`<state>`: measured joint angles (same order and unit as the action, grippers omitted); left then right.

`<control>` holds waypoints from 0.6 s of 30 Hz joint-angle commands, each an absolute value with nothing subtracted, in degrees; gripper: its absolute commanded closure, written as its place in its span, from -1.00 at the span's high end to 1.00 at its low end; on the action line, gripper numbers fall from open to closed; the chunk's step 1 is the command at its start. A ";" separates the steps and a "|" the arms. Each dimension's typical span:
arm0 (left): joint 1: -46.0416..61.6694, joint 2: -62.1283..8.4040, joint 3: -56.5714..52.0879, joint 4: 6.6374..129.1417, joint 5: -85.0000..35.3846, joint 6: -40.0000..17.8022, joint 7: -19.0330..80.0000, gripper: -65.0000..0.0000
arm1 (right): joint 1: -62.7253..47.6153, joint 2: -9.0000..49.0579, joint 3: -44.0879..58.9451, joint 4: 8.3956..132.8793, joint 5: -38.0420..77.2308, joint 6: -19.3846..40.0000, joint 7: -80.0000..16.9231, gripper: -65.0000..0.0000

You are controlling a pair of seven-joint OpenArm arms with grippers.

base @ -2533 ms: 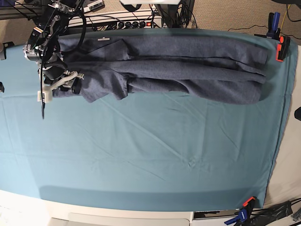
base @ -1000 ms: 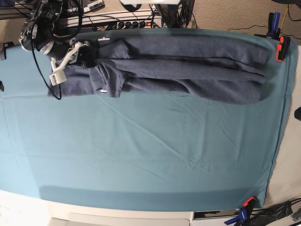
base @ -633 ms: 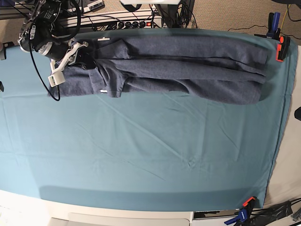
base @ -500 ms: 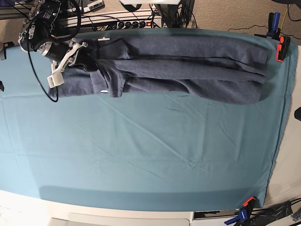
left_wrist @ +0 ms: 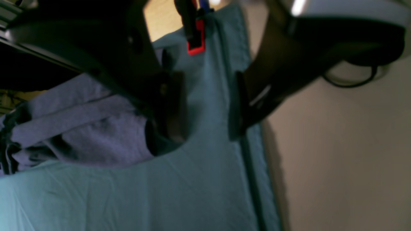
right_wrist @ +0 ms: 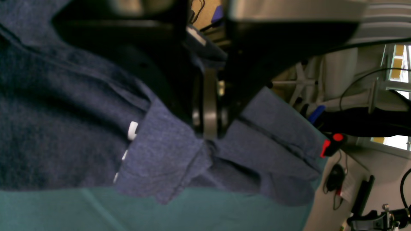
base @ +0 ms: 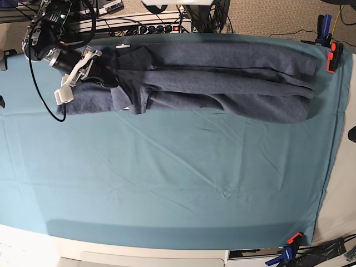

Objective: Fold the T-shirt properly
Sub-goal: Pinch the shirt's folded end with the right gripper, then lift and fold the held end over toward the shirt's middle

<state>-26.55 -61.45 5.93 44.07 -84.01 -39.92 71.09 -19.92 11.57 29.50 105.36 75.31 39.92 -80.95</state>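
A: Right gripper [right_wrist: 207,133]?
B: Clamped on a fold of the T-shirt [base: 222,78], far left end, fabric bunched at its tips.
A: Left gripper [left_wrist: 205,106]?
B: Jaws apart, holding nothing, above the teal cloth [base: 167,178] by the right edge.
A: Shirt position?
B: Long folded band along the far edge; red clamp [base: 334,55] beside its right end.
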 commanded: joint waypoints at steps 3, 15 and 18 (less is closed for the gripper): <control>-27.77 -63.51 5.41 44.53 -85.00 -40.00 70.52 -0.26 | -21.19 12.38 29.69 106.24 76.14 40.00 -80.00 -1.00; -27.77 -63.51 5.41 44.53 -85.00 -40.00 70.50 -0.26 | -22.06 14.63 29.43 115.02 70.78 40.00 -80.00 -1.00; -27.77 -63.51 5.41 44.53 -85.00 -40.00 70.50 -0.26 | -22.09 16.32 28.53 118.24 69.06 40.00 -80.00 -1.00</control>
<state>-26.55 -61.45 5.93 44.07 -84.03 -39.92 71.07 -22.22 15.59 28.38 117.34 67.88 39.92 -80.99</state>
